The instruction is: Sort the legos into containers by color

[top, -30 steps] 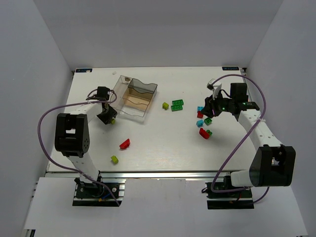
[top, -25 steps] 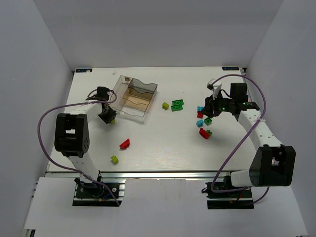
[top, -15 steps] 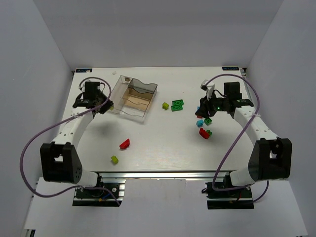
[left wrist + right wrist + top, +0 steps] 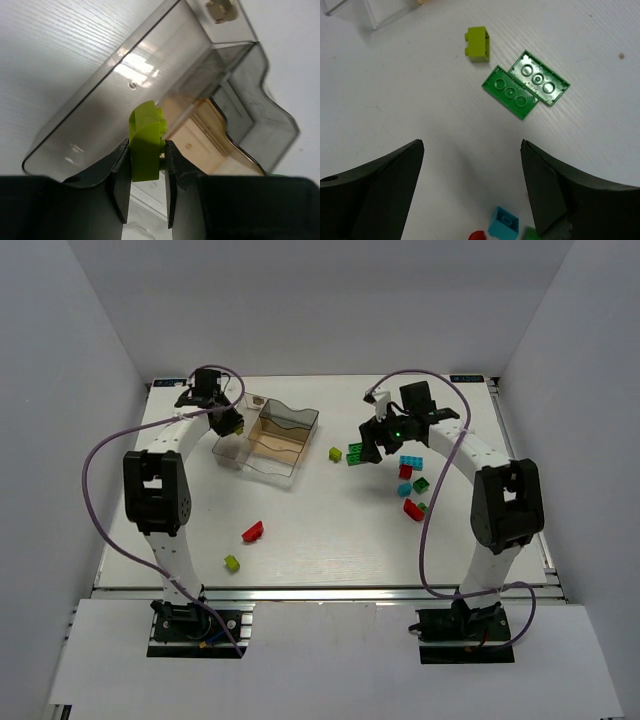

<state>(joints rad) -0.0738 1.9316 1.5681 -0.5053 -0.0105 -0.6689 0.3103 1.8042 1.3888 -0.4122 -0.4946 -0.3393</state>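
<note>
- Top external: too small to read the jaws of the left gripper [image 4: 228, 423] or the right gripper [image 4: 372, 445]; loses both sets of fingertips under the dark wrists.
- Shows the tray [image 4: 283, 446] at the far left of the table [image 4: 330, 540], with the left gripper over its clear left end.
- Puts the right gripper against the right end of the dark green pair [image 4: 356, 452], partly covering it; sets the loose yellow-green brick [image 4: 335, 453] just beside that pair, toward the tray.
- Leaves a brick cluster [image 4: 420, 484] of light blue, red and dark green right of that gripper, and a red brick [image 4: 253, 531] and a front yellow-green brick [image 4: 231, 562] well apart at the near left.
- Left wrist: cuts the tray [image 4: 150, 65] off at the top edge; blurs a small tan piece [image 4: 220, 7] on its far corner beyond naming.
- Shows the left gripper [image 4: 146, 150] clamped on the held yellow-green brick [image 4: 145, 132], fingers [image 4: 120, 182] tight on both sides, over the clear compartment; cannot tell whether within the walls or above them.
- Right wrist: clips a tray [image 4: 350, 12] corner at the top left, plus a red sliver [image 4: 477, 235] and a dark green sliver [image 4: 529, 234] at the bottom edge.
- Shows the right gripper [image 4: 471, 145] spread wide over bare table; dark green pair [image 4: 525, 86] ahead of the fingertips, undersides up, touching; loose yellow-green brick [image 4: 477, 44] just beyond; a light blue brick [image 4: 502, 223] low between the fingers.
</note>
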